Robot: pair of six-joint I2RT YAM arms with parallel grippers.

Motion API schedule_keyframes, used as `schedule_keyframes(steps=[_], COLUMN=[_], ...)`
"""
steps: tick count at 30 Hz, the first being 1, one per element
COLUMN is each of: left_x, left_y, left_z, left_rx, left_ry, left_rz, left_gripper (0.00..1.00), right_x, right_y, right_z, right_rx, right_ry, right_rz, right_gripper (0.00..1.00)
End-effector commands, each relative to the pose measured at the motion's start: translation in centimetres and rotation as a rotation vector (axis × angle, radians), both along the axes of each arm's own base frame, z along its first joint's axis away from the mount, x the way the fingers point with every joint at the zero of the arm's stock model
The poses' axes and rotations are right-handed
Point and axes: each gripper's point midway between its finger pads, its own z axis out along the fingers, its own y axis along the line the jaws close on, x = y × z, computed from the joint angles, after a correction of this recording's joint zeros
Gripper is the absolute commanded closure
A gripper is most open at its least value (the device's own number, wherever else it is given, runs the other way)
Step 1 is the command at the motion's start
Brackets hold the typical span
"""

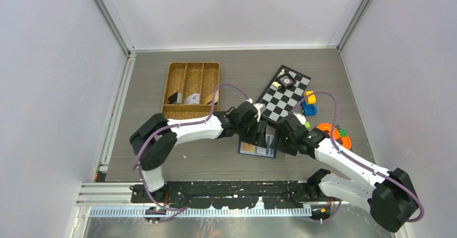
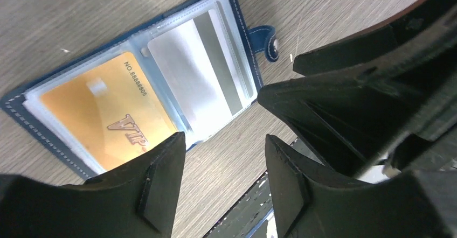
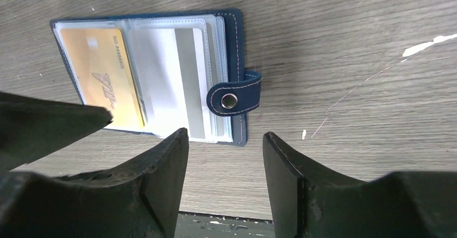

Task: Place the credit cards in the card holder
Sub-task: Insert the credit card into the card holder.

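The navy card holder (image 1: 257, 149) lies open and flat on the table near the front edge. An orange-tan card (image 2: 102, 114) sits in its left clear pocket and a white card with a grey stripe (image 2: 188, 82) in its right pocket. Both also show in the right wrist view, the orange card (image 3: 105, 71) and the white card (image 3: 167, 71), with the snap tab (image 3: 232, 99) folded in over the right edge. My left gripper (image 2: 223, 157) is open and empty just above the holder's near edge. My right gripper (image 3: 225, 157) is open and empty beside it. No dark card shows.
A brown wicker tray (image 1: 191, 90) with a dark and a pale item stands at the back left. A checkerboard (image 1: 283, 100), a blue toy car (image 1: 309, 109) and an orange plate (image 1: 334, 133) lie at the right. The black front rail (image 1: 215, 187) runs close in front of the holder.
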Motion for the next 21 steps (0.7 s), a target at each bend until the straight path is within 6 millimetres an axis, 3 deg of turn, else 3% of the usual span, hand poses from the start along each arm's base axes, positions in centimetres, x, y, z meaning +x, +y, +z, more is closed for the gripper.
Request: schedule_keyframes(steps=[1,5,14,21], left_x=[1.1,1.7,2.9,3.3], left_y=[0.5,2.0,5.7,7.9], left_z=[4.0,3.9,1.2,-0.8], left_rx=[-0.036,-0.018,0.090,0.183], left_ry=[-0.098,-0.105,-0.099,-0.095], left_rz=[0.009,0.038,0.114,0.155], left_gripper=[0.41,0.40,0.39,0.39], right_x=[1.0,1.3,3.1,3.8], right_y=[-1.2,-1.3,-2.0,-1.5], right_z=[1.0,0.5,-0.1,-0.4], right_rx=[-0.072,-0.102,-0.171,-0.170], right_ry=[-0.034,-0.020,-0.037,-0.033], right_rz=[-0.024,-0.023,-0.023,0.007], right_gripper=[0.42,0.41,0.43,0.51])
